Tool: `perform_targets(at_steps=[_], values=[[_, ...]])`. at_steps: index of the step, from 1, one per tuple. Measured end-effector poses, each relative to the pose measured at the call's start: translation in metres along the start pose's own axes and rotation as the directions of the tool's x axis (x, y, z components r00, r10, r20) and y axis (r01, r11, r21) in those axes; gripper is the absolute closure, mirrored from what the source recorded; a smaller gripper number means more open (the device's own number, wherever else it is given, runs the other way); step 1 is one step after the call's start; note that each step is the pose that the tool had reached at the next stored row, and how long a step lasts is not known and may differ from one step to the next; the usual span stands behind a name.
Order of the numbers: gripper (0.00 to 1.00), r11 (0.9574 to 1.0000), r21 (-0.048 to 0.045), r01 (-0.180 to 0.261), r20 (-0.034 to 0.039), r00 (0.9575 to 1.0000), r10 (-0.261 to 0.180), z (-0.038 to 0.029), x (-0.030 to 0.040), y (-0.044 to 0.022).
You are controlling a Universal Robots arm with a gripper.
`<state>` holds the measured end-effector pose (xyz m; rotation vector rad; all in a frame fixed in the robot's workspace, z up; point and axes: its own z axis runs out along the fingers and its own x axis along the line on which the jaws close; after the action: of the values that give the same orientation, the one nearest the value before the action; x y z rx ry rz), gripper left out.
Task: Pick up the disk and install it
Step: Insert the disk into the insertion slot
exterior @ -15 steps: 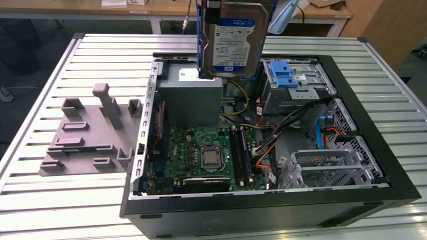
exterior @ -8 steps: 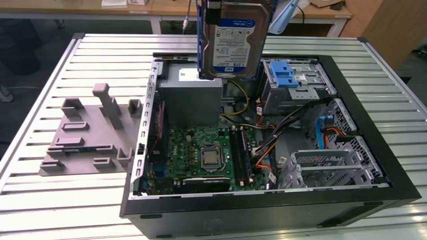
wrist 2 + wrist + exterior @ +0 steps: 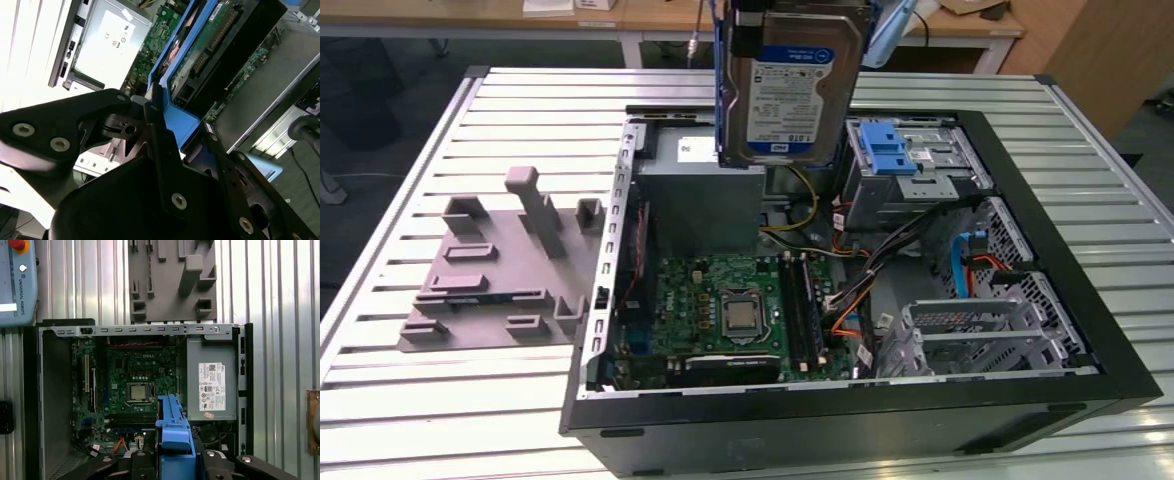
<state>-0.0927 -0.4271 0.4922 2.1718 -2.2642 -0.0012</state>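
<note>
We see the disk [image 3: 790,85] hanging upright in the upper middle of the exterior view, its white-and-blue label facing the camera, held above the open computer case [image 3: 854,405]. In the second wrist view the gripper [image 3: 182,127] pinches the disk's blue frame between its black fingers [image 3: 157,140], one on each side. Behind the disk's lower edge in the exterior view sits the grey power supply [image 3: 707,170], with the green motherboard [image 3: 720,310] lower in the frame. Just right of the disk is a drive cage with a blue latch [image 3: 894,150]. A grey slotted block [image 3: 494,270] lies on the slatted desk [image 3: 400,400] at the left, beside the case.
</note>
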Motion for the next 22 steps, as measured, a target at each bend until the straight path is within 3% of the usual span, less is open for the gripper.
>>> perform_targets(at_steps=[22], values=[[0.64, 1.0000, 0.0000, 0.000, 0.0001, 1.0000, 0.000, 0.0004, 0.0499, -0.0021]])
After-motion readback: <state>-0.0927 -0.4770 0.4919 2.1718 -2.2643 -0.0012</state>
